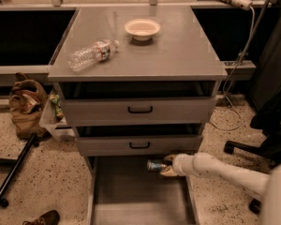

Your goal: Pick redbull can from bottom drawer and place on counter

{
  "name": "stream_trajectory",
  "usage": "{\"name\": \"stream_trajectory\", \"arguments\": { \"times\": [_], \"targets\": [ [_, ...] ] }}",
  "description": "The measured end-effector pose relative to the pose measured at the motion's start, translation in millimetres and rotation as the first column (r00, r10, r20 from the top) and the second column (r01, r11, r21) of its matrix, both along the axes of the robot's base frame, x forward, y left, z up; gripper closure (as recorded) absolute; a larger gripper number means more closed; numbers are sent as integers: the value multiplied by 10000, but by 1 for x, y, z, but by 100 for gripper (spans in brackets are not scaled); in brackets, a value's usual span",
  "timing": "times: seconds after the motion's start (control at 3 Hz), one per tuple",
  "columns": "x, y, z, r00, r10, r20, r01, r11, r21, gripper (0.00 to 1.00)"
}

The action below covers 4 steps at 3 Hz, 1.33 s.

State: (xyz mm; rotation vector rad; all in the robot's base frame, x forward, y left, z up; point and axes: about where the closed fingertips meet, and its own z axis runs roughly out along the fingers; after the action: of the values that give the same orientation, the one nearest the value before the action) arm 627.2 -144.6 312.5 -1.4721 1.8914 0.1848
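The redbull can [154,165], silver and blue, lies on its side between the fingers of my gripper [166,165], which is shut on its right end. The can hangs just above the back of the open bottom drawer [131,198], right under the front of the drawer above. My white arm [220,170] reaches in from the lower right. The grey counter [182,55] tops the cabinet above.
A clear water bottle [91,54] lies on the counter's left side and a white bowl [142,28] stands at its back. Two drawers with black handles [140,109] stand slightly open. A brown bag [25,104], a black pole [14,170] and a chair base [253,149] flank the cabinet.
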Motion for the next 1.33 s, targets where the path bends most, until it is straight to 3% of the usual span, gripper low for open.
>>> {"name": "stream_trajectory", "arguments": {
  "times": [0.33,0.67,1.0,1.33],
  "targets": [
    [-7,-30,106,9726,-1094,2051,1046,9939,345,100],
    [-40,-51,114,9590,-1721,2251,1646,9850,518,100],
    [-40,-51,114,9590,-1721,2251,1646,9850,518,100],
    [-45,-55,155,9577,-1629,2371,1537,9865,570,100]
  ]
}}
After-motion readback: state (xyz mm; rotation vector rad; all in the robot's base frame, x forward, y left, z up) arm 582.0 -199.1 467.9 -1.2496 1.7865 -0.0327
